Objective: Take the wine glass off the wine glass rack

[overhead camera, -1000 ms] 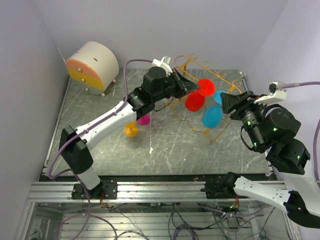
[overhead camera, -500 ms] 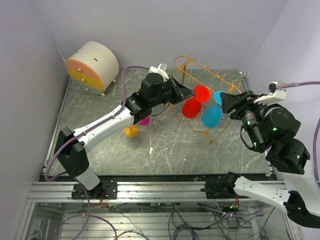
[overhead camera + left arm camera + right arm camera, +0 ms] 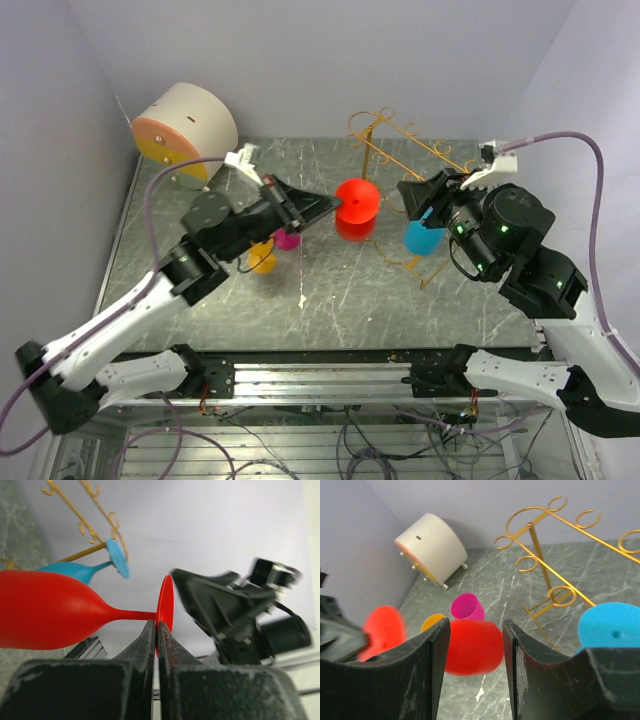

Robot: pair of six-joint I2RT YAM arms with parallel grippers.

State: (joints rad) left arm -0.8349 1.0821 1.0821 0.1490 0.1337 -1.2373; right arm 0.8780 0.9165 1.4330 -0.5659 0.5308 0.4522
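Top external view: left gripper (image 3: 335, 206) clamps the red glass (image 3: 357, 198) by its foot, holding it upside down just beside the gold rack (image 3: 415, 147), off the rails. Right gripper (image 3: 418, 196) stands open near the rack's blue glass (image 3: 424, 237).

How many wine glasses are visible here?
4: red glass in the left hand, blue glass on the gold rack, magenta glass and orange glass on the table. Others may be hidden.

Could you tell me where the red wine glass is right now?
In the top view the red wine glass is mid-table in the left gripper, pinched by its foot, just left of the gold rack and the blue glass.
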